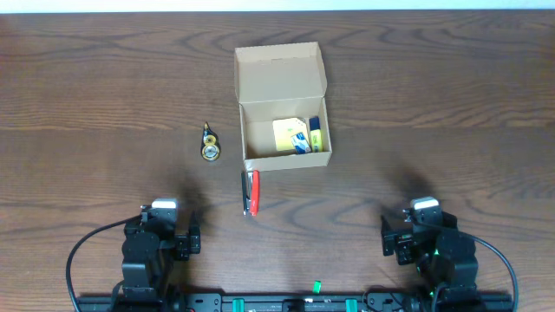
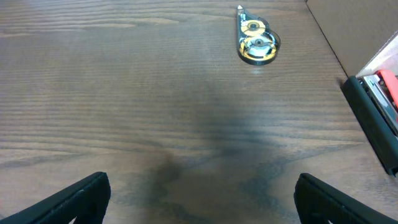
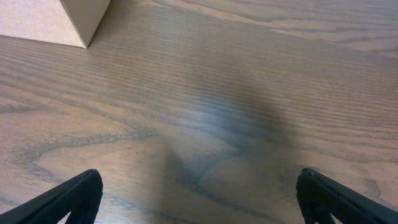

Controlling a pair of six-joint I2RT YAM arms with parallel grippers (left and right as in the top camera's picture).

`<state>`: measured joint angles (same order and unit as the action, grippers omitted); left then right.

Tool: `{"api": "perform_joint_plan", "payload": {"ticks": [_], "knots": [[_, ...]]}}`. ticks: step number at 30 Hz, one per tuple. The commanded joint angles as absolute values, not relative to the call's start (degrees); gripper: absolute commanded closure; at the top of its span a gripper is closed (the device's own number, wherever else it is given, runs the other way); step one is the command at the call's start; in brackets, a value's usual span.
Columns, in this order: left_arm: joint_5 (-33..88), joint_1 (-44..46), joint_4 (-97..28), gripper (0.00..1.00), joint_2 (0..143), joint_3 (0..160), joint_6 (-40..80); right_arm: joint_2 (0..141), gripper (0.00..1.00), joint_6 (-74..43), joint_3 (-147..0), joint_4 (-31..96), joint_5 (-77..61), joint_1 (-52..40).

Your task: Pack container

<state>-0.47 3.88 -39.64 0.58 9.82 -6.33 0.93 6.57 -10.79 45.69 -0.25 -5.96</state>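
The tan cardboard container [image 1: 249,139] stands open at the table's middle, its flap lid tilted back. Inside lie a pale yellow sticky-note pad [image 1: 289,133], a yellow highlighter [image 1: 316,132] and a small blue item. A black and red stapler [image 1: 251,191] lies just in front of the box and shows at the right edge of the left wrist view [image 2: 375,112]. A yellow correction-tape dispenser [image 1: 210,144] lies left of the box, also in the left wrist view [image 2: 256,42]. My left gripper [image 2: 202,202] is open and empty near the front left. My right gripper [image 3: 199,199] is open and empty near the front right.
A corner of the box [image 3: 53,22] shows at the top left of the right wrist view. A small green item [image 1: 316,283] sits on the rail at the table's front edge. Dark wood table [image 1: 434,104] all around.
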Motion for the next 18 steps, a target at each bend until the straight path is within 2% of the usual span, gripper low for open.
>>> {"api": "perform_joint_plan", "payload": {"ticks": [1,3,7,11,18], "knots": [[-1.89,3.66,-40.51,0.05,0.21,9.13,-7.33,0.32,0.01,7.38,-10.07,45.82,-0.47,-5.65],[-2.07,3.66,-39.9,0.05,0.21,9.15,-7.14,0.32,0.01,7.38,-10.07,45.82,-0.47,-5.65],[-1.04,3.66,-39.29,0.05,0.43,9.89,1.72,0.32,0.01,7.38,-10.07,45.82,-0.47,-5.65],[1.48,3.66,-40.56,0.05,2.79,13.21,3.03,0.32,0.01,7.35,-10.07,45.82,-0.47,-5.65],[-5.41,3.66,-49.3,0.05,20.75,30.87,3.27,0.32,0.01,7.38,-10.07,45.82,-0.47,-5.65]]}}
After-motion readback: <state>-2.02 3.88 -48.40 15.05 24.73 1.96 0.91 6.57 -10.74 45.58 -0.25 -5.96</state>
